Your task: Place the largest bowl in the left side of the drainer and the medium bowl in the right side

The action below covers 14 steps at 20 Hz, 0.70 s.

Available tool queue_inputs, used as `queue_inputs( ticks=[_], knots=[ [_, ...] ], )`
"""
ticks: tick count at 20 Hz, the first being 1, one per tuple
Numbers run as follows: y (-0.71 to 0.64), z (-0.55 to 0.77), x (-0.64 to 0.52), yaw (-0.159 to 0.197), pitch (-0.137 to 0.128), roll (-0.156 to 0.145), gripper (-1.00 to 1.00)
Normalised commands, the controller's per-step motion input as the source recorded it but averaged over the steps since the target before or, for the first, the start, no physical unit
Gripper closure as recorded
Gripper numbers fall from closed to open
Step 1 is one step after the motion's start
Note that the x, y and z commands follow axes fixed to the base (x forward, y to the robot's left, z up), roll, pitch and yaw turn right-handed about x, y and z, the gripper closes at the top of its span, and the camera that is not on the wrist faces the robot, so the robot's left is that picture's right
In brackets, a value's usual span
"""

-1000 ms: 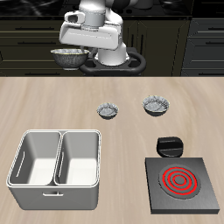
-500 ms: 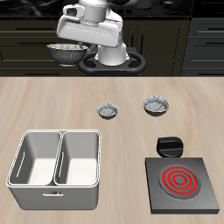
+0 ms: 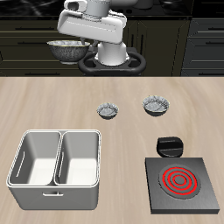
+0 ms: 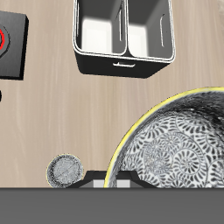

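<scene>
I've got the largest bowl (image 3: 66, 51) pinched by its rim in my gripper (image 4: 112, 175) (high up), so I carry it level behind the drainer (image 3: 54, 194).

Largest bowl (image 4: 179, 144) cropped, end effector fingertips visible.
</scene>
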Motion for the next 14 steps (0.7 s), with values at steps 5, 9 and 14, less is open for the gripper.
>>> queue_inputs(
  ticks=[5, 9, 14],
  knots=[
    [-0.09, 0.24, 0.35, -0.020, 0.019, 0.002, 1.00],
    [-0.18, 0.16, 0.40, -0.047, 0.034, -0.022, 1.00],
    [0.16, 0.10, 0.41, 0.015, 0.021, 0.014, 1.00]
  ],
)
